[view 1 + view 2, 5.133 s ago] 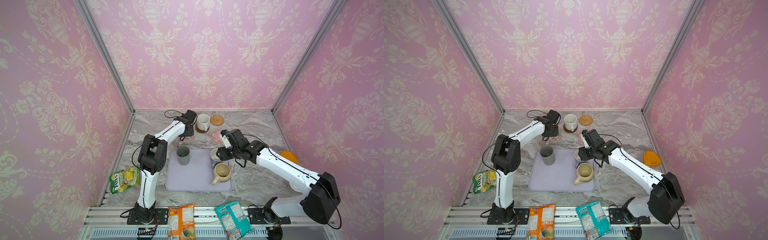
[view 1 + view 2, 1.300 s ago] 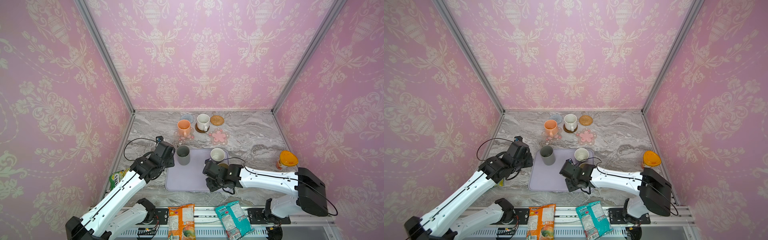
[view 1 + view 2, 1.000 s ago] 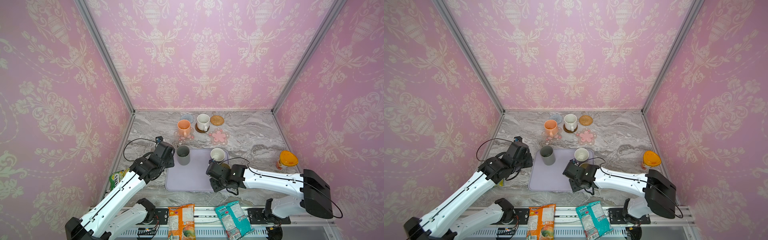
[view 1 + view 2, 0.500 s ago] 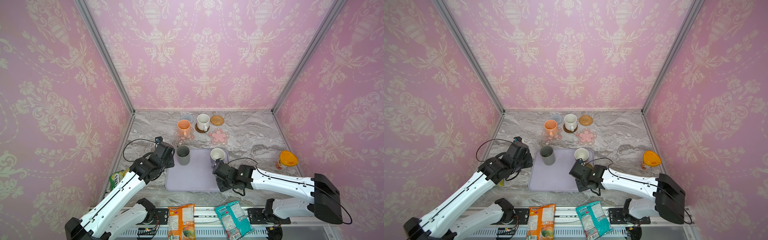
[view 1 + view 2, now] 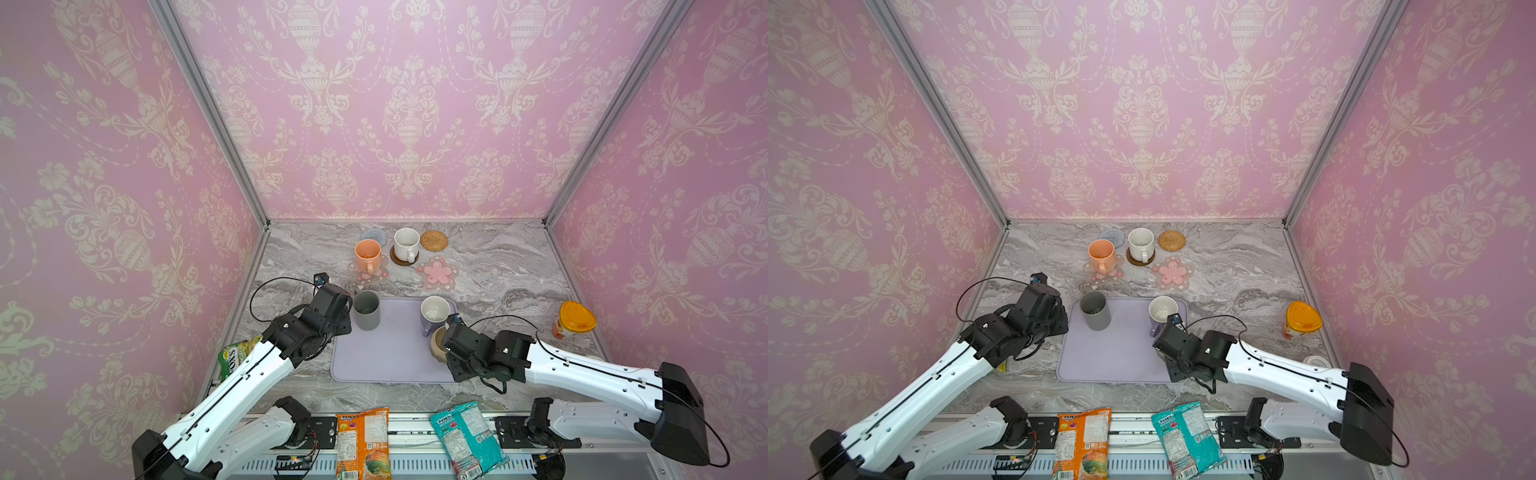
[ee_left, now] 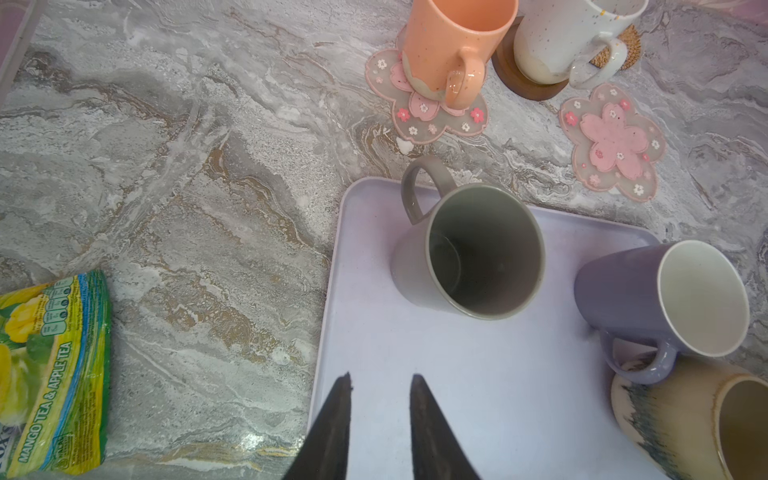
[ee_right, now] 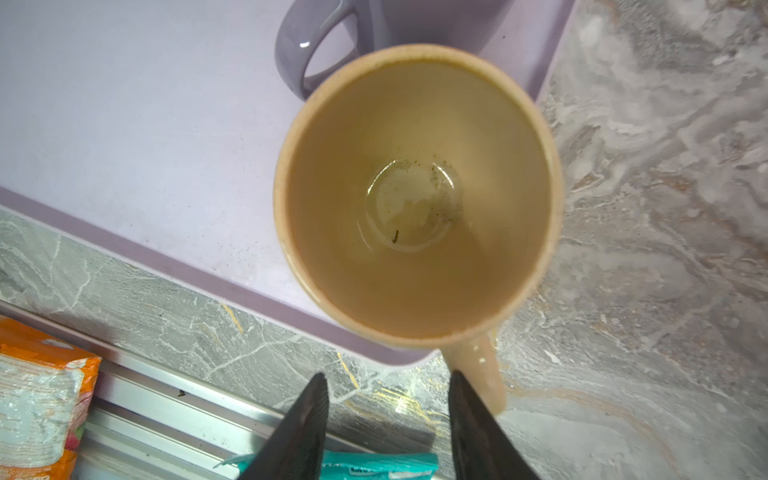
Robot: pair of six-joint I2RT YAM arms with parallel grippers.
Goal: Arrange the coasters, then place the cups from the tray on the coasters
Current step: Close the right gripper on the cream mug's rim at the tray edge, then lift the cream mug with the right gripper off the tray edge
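The lavender tray (image 5: pixel 386 357) holds a dark grey cup (image 5: pixel 366 309), a lavender cup (image 5: pixel 434 311) and a beige cup (image 7: pixel 415 187) at its front right corner. My right gripper (image 7: pixel 385 376) hangs open just above the beige cup, whose handle (image 7: pixel 484 374) lies against the outer side of one finger. My left gripper (image 6: pixel 380 376) is over the tray's left part, its jaws a narrow gap apart with nothing between. A peach cup (image 5: pixel 368 254) stands on a pink flower coaster (image 5: pixel 376 276). A white cup (image 5: pixel 406 244) stands on a brown coaster. A second flower coaster (image 5: pixel 437 272), a grey-blue coaster (image 5: pixel 374 235) and a rattan coaster (image 5: pixel 434 240) are bare.
An orange-lidded container (image 5: pixel 575 320) stands at the right, with a small white-lidded one (image 5: pixel 1316 360) in front of it. A green tea pack (image 6: pixel 50 374) lies left of the tray. Orange (image 5: pixel 361 440) and teal (image 5: pixel 465 436) snack packs rest on the front rail.
My right gripper has moved rightward along the tray's front to sit above the beige cup, its jaws widening slightly. The left arm has risen and drawn back.
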